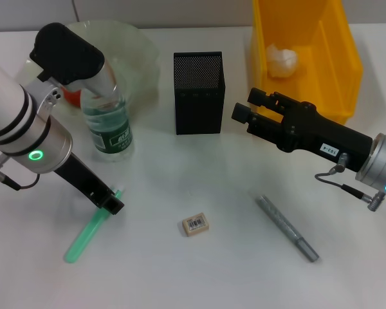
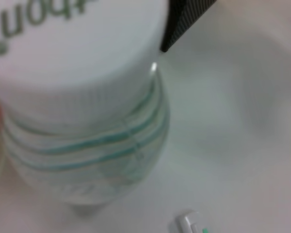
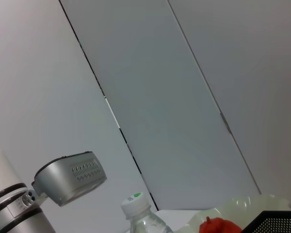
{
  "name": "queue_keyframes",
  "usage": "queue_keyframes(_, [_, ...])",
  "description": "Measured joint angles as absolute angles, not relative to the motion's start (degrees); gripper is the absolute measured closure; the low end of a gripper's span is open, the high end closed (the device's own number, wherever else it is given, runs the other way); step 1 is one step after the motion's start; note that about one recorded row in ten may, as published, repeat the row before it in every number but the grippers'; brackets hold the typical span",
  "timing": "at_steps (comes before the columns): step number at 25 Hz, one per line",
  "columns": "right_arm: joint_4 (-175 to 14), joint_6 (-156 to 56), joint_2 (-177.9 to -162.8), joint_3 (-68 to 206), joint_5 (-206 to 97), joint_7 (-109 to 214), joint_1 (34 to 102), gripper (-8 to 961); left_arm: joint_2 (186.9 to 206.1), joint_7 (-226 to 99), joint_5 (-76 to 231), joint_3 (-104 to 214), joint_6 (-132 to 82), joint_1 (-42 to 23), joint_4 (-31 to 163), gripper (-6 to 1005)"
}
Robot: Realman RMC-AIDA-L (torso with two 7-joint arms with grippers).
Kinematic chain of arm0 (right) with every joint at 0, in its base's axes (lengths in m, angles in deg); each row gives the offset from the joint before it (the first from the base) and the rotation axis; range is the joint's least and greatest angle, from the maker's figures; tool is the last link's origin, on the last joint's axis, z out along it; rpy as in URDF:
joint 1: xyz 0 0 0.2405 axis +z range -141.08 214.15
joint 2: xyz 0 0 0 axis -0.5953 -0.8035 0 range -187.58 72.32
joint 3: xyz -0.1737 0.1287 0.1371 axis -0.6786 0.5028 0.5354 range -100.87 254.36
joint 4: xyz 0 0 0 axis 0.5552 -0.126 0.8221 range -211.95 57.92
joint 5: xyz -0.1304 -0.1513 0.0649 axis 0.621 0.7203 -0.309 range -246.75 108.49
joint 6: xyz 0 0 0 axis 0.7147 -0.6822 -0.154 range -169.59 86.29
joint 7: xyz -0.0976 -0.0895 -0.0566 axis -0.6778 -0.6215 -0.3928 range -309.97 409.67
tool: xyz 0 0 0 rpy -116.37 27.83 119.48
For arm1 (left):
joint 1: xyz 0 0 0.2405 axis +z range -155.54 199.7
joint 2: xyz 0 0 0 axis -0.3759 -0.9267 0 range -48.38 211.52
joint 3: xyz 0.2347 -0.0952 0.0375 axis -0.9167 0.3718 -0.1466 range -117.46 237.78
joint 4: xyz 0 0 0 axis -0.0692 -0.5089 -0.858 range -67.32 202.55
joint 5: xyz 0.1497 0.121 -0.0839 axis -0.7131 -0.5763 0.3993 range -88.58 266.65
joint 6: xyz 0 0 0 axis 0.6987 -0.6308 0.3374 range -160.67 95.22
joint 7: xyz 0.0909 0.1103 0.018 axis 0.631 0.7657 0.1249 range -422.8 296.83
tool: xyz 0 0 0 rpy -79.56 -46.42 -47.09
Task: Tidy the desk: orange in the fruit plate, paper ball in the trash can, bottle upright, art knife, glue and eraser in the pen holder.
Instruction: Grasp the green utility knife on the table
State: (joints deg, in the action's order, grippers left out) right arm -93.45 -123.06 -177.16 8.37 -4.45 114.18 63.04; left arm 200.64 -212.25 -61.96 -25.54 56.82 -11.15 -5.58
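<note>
Bottle (image 1: 108,125) upright at left, left gripper (image 1: 100,80) at the end of the green stick, grip state unclear. Right gripper (image 1: 243,114) empty, fingers open. Next: green stick into holder (image 1: 199,93).

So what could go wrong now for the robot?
The bottle stands upright right under the left arm, so a sideways move might knock it into the fruit plate. The eraser is small and flat on the desk, so a claw might slip off it.
</note>
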Motion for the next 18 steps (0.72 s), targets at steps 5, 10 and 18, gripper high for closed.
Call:
queue_keyframes(5, [-93.44, -123.12, -177.16, 8.37, -4.44, 114.19, 62.88, 288, 200.66, -212.27, -62.04, -26.37, 56.1, -11.54, -4.66, 445])
queue_keyframes(10, [-93.36, -123.2, -177.16, 8.37, -4.44, 114.19, 62.82, 288, 200.66, -212.27, -62.05, -26.88, 55.09, -11.94, -3.53, 445])
queue_keyframes(18, [-93.36, -123.46, -177.16, 8.37, -4.44, 114.19, 62.76, 288, 200.66, -211.92, -62.11, -27.33, 54.46, -11.87, -3.35, 444])
